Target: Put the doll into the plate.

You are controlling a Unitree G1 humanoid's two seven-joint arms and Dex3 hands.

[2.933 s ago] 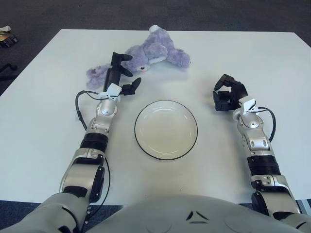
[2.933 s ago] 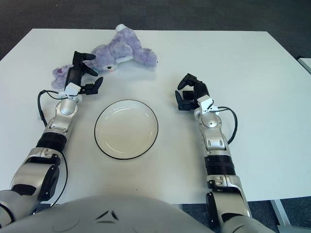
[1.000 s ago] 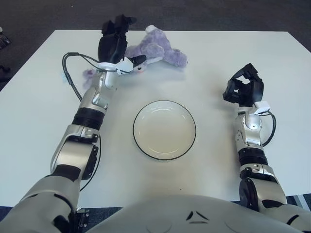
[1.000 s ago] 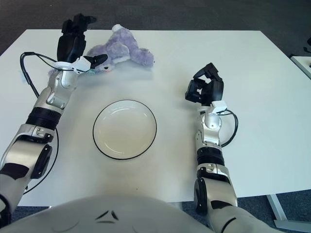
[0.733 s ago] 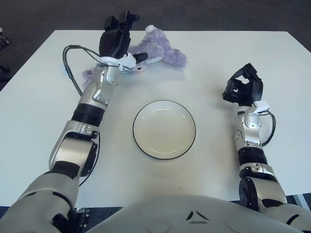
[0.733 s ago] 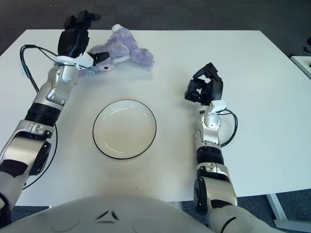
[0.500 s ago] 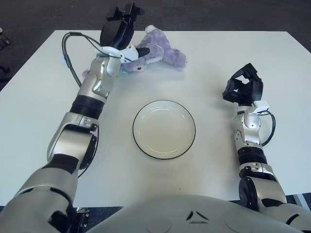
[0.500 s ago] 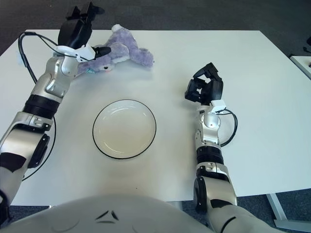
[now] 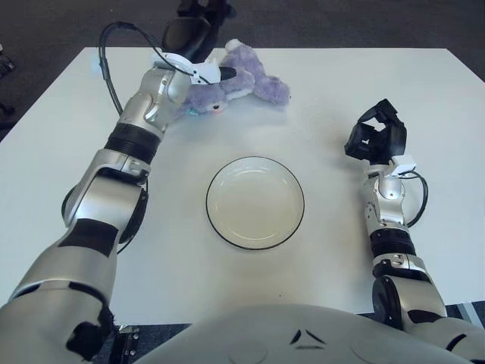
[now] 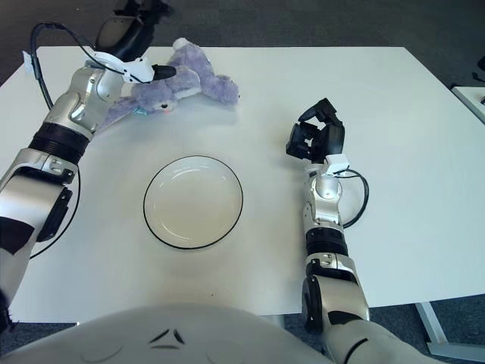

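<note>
At about eleven o'clock the left hand (image 9: 198,30) reaches over the purple doll (image 9: 239,82) lying on the table's (image 9: 68,152) far side; whether its fingers have gripped I cannot tell. The empty plate (image 9: 255,202) sits at centre. At three o'clock the right hand (image 9: 377,142) is clenched, holding nothing. A shallow pinch on plush could slip, dropping the doll short of the plate.

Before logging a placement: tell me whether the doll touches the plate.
Apart. The left eye view shows bare table between the doll and the plate. The left hand is over the doll.
</note>
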